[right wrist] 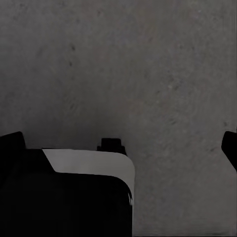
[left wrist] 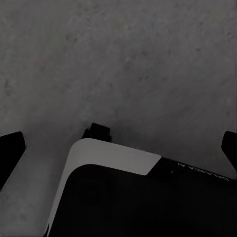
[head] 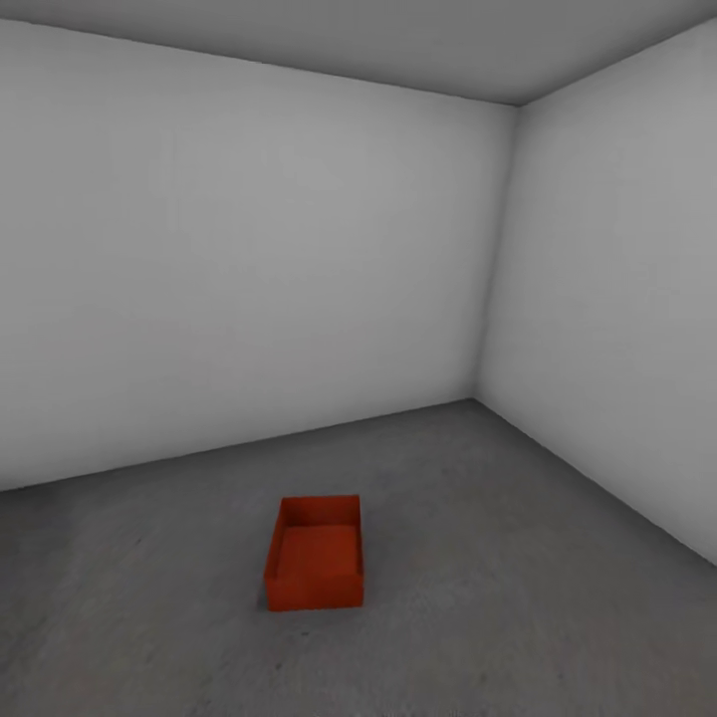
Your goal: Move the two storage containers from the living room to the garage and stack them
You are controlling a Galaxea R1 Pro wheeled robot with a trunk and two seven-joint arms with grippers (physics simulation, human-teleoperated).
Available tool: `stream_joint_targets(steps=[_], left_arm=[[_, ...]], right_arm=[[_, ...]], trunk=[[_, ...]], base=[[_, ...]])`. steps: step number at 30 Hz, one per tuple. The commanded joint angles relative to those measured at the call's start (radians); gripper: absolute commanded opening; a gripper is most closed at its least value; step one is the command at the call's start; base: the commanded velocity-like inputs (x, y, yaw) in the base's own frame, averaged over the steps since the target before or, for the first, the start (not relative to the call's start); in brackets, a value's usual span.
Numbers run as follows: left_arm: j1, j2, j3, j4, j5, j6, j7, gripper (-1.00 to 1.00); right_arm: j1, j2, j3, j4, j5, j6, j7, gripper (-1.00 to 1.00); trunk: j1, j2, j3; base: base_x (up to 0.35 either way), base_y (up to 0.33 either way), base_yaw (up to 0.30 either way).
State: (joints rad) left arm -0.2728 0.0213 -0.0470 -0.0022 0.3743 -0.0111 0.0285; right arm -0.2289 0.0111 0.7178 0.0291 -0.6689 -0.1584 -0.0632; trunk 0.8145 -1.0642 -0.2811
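Head view: one storage container, orange-red, open top up, sits upright on the grey concrete floor of the garage, approx. centre of the view, well apart from both white walls. Nothing seen inside it. Corner of room at upper right.

L wrist view: left hand, dark fingertips at opp. edges of the picture, spread wide, nothing between them. Below it: concrete and part of the robot's base, white and black.

R wrist view: right hand, same condition: fingertips spread, holding nothing, concrete beneath.
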Motion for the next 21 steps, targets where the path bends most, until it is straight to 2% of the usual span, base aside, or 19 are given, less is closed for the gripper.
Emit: stream_joint_targets(steps=[1, 21], left_arm=[[0.0, 0.0, -0.005, 0.0, 0.006, -0.001, 0.002, 1.0], [0.0, 0.0, -0.005, -0.001, 0.006, -0.001, 0.002, 1.0]], right_arm=[[-0.001, 0.001, 0.008, 0.003, -0.006, -0.004, -0.001, 1.0], [-0.001, 0.002, 0.008, 0.003, -0.006, -0.004, -0.001, 1.0]], trunk=[[0.0, -0.001, -0.001], [0.0, -0.001, -0.001]], base=[[-0.119, 0.078, -0.295], [-0.009, 0.006, -0.295]])
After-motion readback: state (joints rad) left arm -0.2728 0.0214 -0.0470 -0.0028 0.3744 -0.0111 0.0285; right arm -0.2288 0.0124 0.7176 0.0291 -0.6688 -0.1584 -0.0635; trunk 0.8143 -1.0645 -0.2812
